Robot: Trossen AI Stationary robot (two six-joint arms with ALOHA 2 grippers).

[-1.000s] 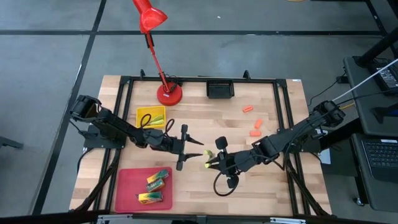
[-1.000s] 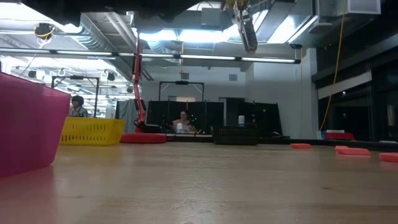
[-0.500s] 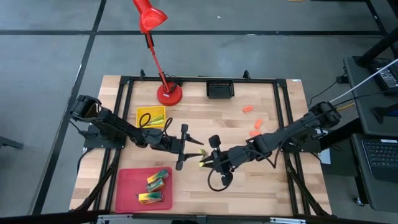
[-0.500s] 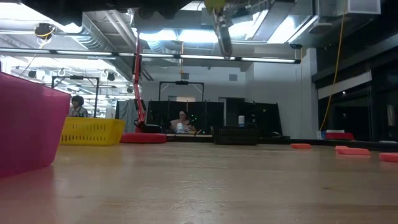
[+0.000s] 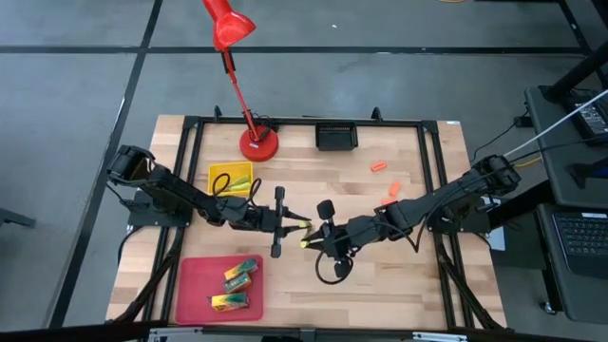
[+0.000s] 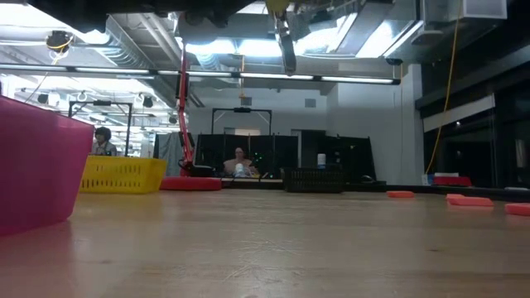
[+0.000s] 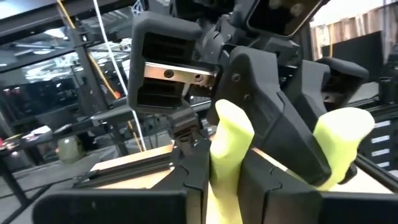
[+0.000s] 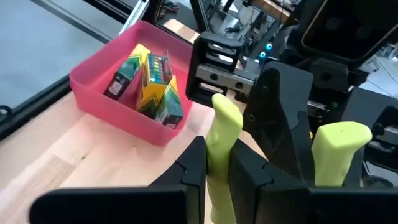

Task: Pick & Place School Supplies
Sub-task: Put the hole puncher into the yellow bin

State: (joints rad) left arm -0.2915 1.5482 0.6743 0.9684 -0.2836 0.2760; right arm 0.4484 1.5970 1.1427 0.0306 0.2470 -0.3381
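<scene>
A hand tool (image 5: 305,231) with two yellow-green handles hangs above the middle of the table, between my two grippers. In the low view its grey tip (image 6: 286,50) points down. My right gripper (image 5: 315,237) comes from the table's right and is shut on one handle. My left gripper (image 5: 294,225) comes from the table's left, facing it, and its fingers are shut around the other handle. Both handles stand upright in the left wrist view (image 7: 231,140) and the right wrist view (image 8: 222,134). My left gripper pinches one yellow-green handle (image 7: 225,177) between its two fingers, below the handle's rounded upper end. The fingers come level from the table's left. The tool is clear of the table, handles up, tip down. My right gripper pinches the other handle (image 8: 216,177) between its two fingers, low on the handle. The fingers come slanting down from the table's right. One finger (image 7: 267,106) stands between the two handles. The tool hangs upright, clear of the table.
A red tray (image 5: 195,294) at the near left holds green-and-yellow boxes (image 5: 239,275). A yellow tray (image 5: 217,174) with tools, the red lamp's base (image 5: 258,145) and a black tray (image 5: 335,136) stand at the back. Orange pieces (image 5: 389,200) lie at the right.
My right gripper has carried the tool toward the table's left, up to my left gripper, with the tool still hanging tip down. My left gripper has stayed in place and its fingers have come together around one handle.
</scene>
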